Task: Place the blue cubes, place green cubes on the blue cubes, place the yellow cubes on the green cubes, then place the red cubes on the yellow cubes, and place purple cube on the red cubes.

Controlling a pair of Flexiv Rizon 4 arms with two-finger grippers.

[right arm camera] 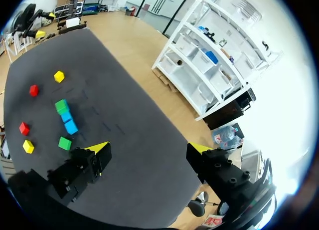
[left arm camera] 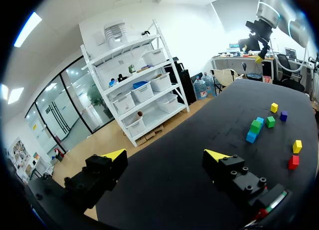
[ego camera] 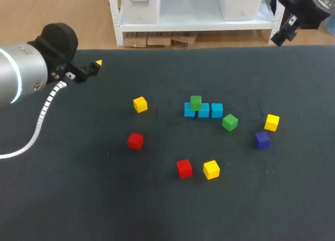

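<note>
Cubes lie spread over the middle of the table (ego camera: 63,199), and both arms are well apart from them. Near the far left corner hangs the left gripper (left arm camera: 166,156), its fingers wide apart with nothing between them.

Going right, there is a yellow cube (ego camera: 140,104) and, closer to the front edge, a red cube (ego camera: 135,140). After them a second red (ego camera: 183,168) lies just beside a second yellow (ego camera: 211,169). In the middle is the blue row (ego camera: 203,110), three cubes side by side with small gaps between them. One green cube (ego camera: 196,102) sits on top, it seems over the gap between the left and middle blue. The loose green (ego camera: 229,122) lies near the row's right end. Then come the purple cube (ego camera: 261,139) and a third yellow (ego camera: 271,122), near each other. At the far right corner is the right gripper (right arm camera: 148,149), also spread open and empty.

I judge the loose green goes onto the row next. It lies so near the row that a finger coming down could push the blue cubes out of line. When it is set down, a finger may also knock the green cube off. A crooked base would make the higher layers unsteady.
</note>
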